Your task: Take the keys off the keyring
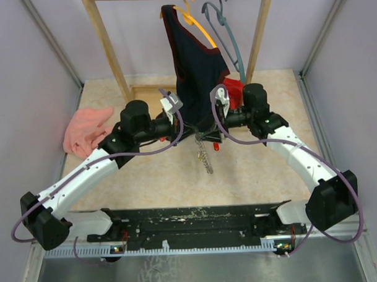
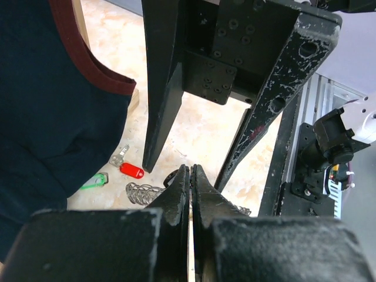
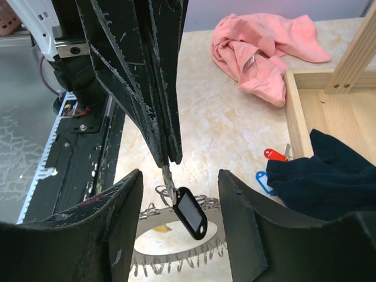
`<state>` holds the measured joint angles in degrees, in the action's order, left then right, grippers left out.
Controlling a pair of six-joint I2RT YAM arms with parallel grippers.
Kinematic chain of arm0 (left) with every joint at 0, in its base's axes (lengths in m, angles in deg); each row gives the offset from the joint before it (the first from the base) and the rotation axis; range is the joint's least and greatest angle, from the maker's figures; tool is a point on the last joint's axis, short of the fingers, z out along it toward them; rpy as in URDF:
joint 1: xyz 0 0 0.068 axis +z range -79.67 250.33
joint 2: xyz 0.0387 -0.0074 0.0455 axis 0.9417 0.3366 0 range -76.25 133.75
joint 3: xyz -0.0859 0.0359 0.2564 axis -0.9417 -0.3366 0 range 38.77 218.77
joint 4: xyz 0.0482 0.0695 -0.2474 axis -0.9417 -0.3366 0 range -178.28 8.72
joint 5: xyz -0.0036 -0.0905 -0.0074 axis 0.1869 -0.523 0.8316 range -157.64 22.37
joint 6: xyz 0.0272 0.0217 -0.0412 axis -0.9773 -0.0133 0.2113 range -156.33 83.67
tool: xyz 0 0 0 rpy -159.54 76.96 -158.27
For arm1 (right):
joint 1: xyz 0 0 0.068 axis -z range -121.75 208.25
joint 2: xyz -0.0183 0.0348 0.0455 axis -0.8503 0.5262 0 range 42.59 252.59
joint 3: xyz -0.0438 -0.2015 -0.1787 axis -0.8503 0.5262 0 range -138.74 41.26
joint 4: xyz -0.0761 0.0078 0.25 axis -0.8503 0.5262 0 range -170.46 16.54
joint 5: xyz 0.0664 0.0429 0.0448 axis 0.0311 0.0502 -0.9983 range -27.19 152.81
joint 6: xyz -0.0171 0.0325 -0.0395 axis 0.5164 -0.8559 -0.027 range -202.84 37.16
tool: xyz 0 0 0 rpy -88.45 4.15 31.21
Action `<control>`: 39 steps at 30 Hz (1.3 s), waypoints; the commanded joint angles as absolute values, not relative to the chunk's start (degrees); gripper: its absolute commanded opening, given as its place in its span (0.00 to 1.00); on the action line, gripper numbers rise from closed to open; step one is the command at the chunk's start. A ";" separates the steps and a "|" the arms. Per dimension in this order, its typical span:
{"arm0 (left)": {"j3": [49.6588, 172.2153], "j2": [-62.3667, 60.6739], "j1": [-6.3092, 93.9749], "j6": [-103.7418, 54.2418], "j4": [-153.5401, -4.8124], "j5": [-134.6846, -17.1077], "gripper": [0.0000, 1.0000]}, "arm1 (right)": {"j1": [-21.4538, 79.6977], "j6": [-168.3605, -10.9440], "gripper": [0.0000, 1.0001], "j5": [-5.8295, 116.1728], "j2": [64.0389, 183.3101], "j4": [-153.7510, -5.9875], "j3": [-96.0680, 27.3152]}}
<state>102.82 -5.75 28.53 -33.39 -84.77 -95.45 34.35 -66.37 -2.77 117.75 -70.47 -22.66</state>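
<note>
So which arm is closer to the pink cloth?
Left. The pink cloth lies right beside the left arm, on its outer side. The right arm is across the table, past the hanging navy top.

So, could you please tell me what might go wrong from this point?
1. The left gripper pinches the black-tagged key only by a thin metal sliver, so a tug from the open right gripper could slip it free.
2. The right jaws stand close on either side of the left gripper, so closing may strike it.
3. The blue tag lies at the edge of the dark garment and could get covered.
</note>
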 commanded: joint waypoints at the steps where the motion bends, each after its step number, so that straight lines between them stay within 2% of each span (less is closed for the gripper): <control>1: 106.35 -5.65 27.87 -33.79 -84.07 -94.35 0.00 | 33.55 -66.22 0.52 -2.62 117.44 -72.53 -24.32; 6: 107.59 -4.78 27.31 -33.45 -84.58 -93.78 0.00 | 33.38 -67.61 0.46 -2.71 117.66 -73.18 -24.48; 14: 106.77 -5.83 26.99 -29.52 -83.61 -87.56 0.00 | 36.73 -66.65 0.58 -0.42 114.80 -67.41 -28.10; 20: 102.82 -7.51 27.00 -22.26 -80.01 -77.68 0.00 | 39.18 -62.44 0.59 2.69 112.64 -61.83 -30.17; 27: 103.18 -6.05 27.40 -11.21 -82.22 -71.17 0.00 | 38.11 -63.51 0.58 3.37 112.34 -65.52 -26.82; 33: 109.74 -0.76 27.35 3.60 -92.63 -64.93 0.00 | 35.30 -59.62 0.58 8.41 112.25 -65.49 -26.17; 39: 116.17 3.13 27.35 10.50 -100.49 -61.20 0.00 | 31.72 -58.90 0.58 15.87 112.55 -69.64 -23.39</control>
<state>111.06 2.51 27.35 2.74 -95.80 -65.09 33.85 -60.64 10.15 113.62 -65.15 -24.65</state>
